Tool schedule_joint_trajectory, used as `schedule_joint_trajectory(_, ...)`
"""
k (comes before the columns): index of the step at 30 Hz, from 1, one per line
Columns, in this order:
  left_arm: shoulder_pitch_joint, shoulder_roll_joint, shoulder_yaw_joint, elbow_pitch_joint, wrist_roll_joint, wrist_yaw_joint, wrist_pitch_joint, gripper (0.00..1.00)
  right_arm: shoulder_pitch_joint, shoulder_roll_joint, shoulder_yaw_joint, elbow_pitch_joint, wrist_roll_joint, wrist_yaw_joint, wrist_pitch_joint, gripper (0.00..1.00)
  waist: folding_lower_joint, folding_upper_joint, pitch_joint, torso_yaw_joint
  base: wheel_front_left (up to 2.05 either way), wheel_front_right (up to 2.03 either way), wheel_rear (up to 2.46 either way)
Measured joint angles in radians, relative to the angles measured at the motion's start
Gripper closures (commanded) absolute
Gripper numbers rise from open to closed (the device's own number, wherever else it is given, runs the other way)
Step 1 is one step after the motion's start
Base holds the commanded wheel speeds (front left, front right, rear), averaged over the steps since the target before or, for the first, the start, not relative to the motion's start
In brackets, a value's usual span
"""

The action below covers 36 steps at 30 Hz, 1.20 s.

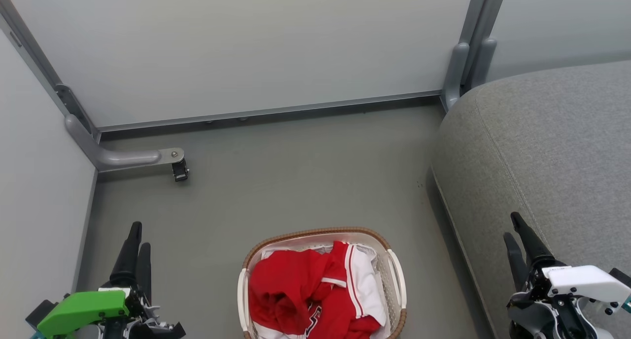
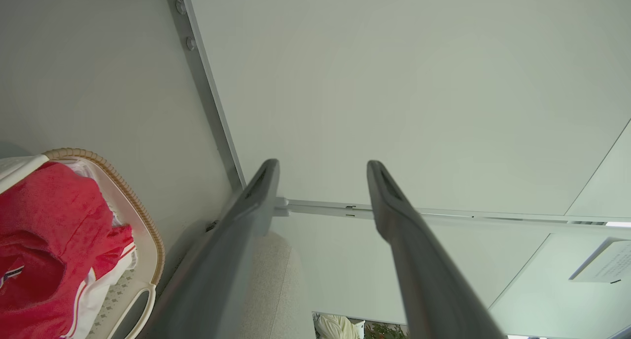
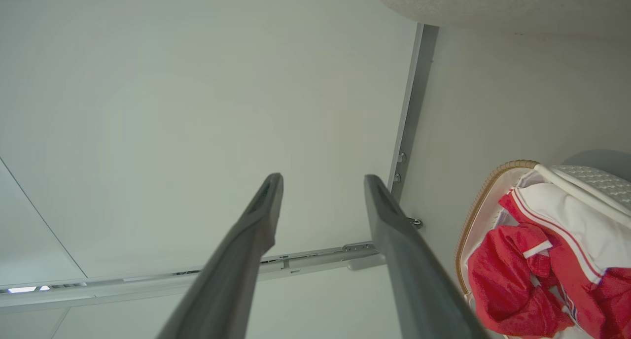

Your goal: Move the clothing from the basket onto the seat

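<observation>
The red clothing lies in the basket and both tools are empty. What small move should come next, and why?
Probably lower the right tool toward the clothing in the basket: it is open and empty, and the seat lies on its side, so the carry would be short.

Red-and-white clothing (image 1: 305, 294) in a white basket (image 1: 320, 230), greys around

The clothing is bright red with white panels and thin red stripes, and a dark numeral shows at its 6 o'clock edge. The basket is perforated white with a brown woven rim. At 3 o'clock the seat (image 1: 542, 147) is flecked grey. The floor (image 1: 296, 171) is dull grey-green. The left gripper (image 1: 140, 235) is dark with a green housing, the right gripper (image 1: 511, 225) dark with a white one.
</observation>
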Motion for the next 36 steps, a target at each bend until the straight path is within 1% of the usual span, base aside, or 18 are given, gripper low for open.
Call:
schedule_joint_trajectory(6,0.012,-0.002,-0.013,0.010,0.017,0.000,-0.025,0.00,0.011,-0.006,0.013,-0.005,-0.013,0.000,-0.018,0.00,0.0000,0.0000,0.001,0.000,0.00,0.00,0.00)
schedule_joint_trajectory(11,0.012,0.000,-0.020,0.002,0.085,0.000,-0.051,0.00,0.010,-0.032,0.046,-0.016,-0.055,0.000,-0.048,0.00,0.0000,0.0000,0.002,0.000,0.00,0.00,0.00)
schedule_joint_trajectory(17,0.011,0.002,-0.031,-0.001,0.206,0.000,-0.077,0.00,0.000,-0.056,0.069,-0.022,-0.141,0.000,-0.076,0.00,0.0000,0.0000,0.004,0.000,0.00,0.00,0.00)
schedule_joint_trajectory(21,0.010,0.007,-0.043,0.000,0.299,0.000,-0.095,0.00,-0.007,-0.073,0.090,-0.021,-0.220,0.000,-0.094,0.00,0.0000,0.0000,0.006,0.000,0.00,0.00,0.00)
schedule_joint_trajectory(32,0.009,0.014,-0.070,0.001,0.557,0.000,-0.137,0.00,-0.037,-0.103,0.139,-0.005,-0.432,0.000,-0.136,0.00,0.0000,0.0000,0.010,0.002,0.00,0.00,0.00)
schedule_joint_trajectory(36,0.009,0.017,-0.084,-0.001,0.638,0.000,-0.152,0.00,-0.041,-0.105,0.151,0.003,-0.495,0.000,-0.152,0.00,0.0000,0.0000,0.010,0.003,0.00,0.00,0.00)
